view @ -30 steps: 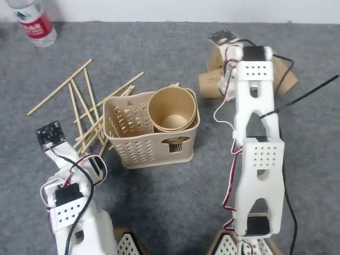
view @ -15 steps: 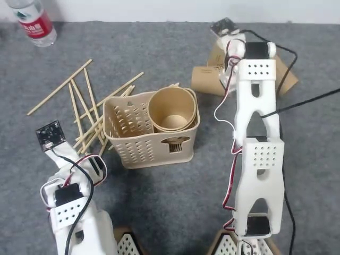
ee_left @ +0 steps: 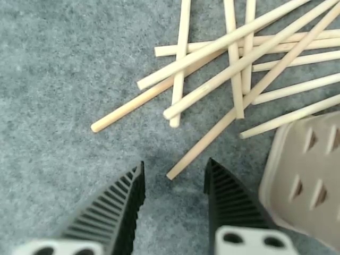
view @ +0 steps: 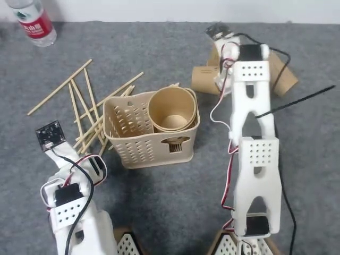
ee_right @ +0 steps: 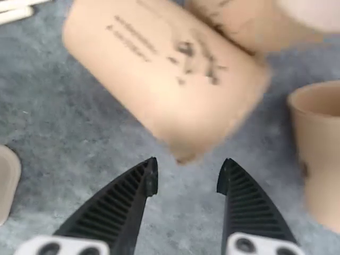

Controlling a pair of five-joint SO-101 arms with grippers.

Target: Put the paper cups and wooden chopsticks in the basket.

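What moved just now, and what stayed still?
The right gripper reached a little farther out and swung slightly left. It is open and grabbed nothing. The lying paper cup shifted a bit toward the basket. The left gripper, the basket and the chopsticks stayed put.

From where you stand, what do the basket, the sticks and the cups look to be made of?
Basket: probably moulded plastic, matte beige, with slotted walls. Chopsticks: pale bare wood, apparently unvarnished, no shine. Cup on its side: tan paper by the look, dull surface with dark print.
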